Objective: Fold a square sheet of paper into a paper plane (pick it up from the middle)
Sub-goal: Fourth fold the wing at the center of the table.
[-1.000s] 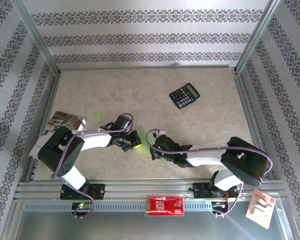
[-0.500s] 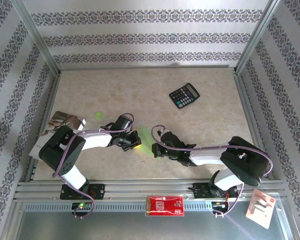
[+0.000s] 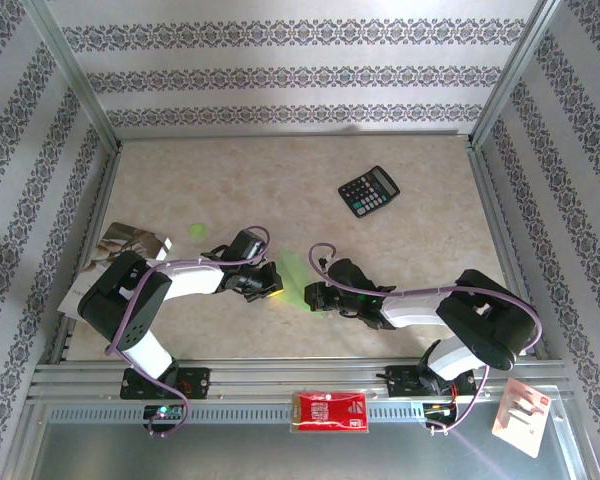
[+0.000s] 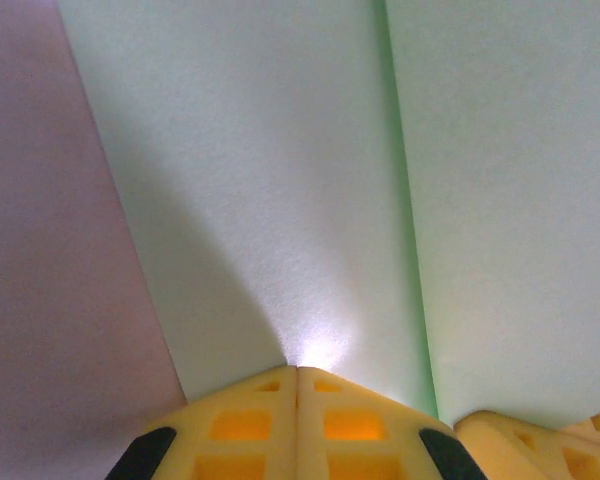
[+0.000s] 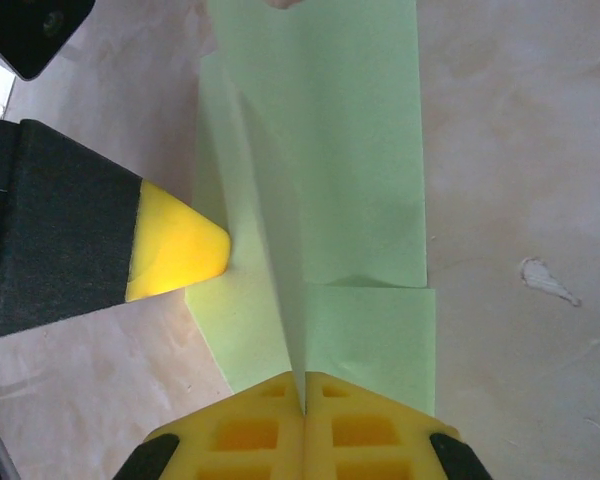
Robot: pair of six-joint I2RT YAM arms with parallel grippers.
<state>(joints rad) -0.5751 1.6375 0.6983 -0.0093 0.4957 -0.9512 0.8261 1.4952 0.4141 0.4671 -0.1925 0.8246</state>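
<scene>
The shut left fingers (image 4: 242, 425) press down on and the right fingers (image 5: 262, 428) pinch the creased green paper plane (image 5: 352, 150), located between both arms near the front centre of the surface (image 3: 280, 180)

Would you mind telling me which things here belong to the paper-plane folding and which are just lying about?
Job: partly folded green paper, held down by left gripper and pinched by right gripper.
Lying about: calculator, green dot, red-and-white packet, printed booklet, white card.
</scene>
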